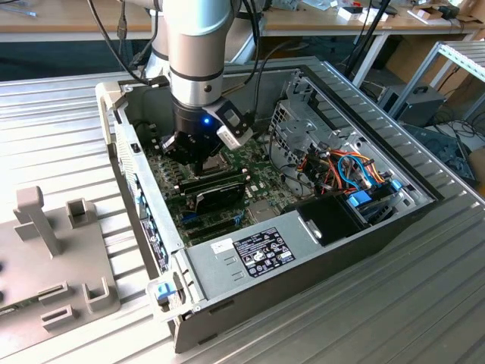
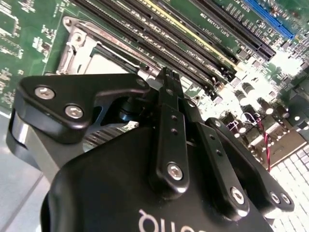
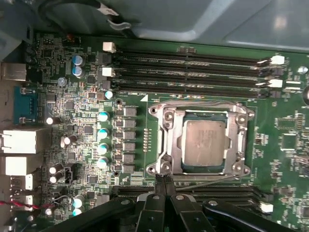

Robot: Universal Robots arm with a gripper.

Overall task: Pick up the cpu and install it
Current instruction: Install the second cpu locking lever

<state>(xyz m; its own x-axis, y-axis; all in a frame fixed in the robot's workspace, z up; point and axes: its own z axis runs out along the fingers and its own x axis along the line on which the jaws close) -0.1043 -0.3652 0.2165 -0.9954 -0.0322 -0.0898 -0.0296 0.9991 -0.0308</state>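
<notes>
Arm reached down into open computer case [image 1: 303, 250], gripper [image 1: 198, 161] low over green motherboard [image 3: 77, 121]. Fingers [image 3: 164, 186] pressed together, nothing between them. Cpu [image 3: 205, 143] lay flat in socket [image 3: 166, 145], silver top up, metal frame around it. Fingertips hung just beside socket edge, near memory slots [image 3: 193, 72], not touching cpu. Black expansion card [image 1: 216, 191] sat close by gripper.
</notes>
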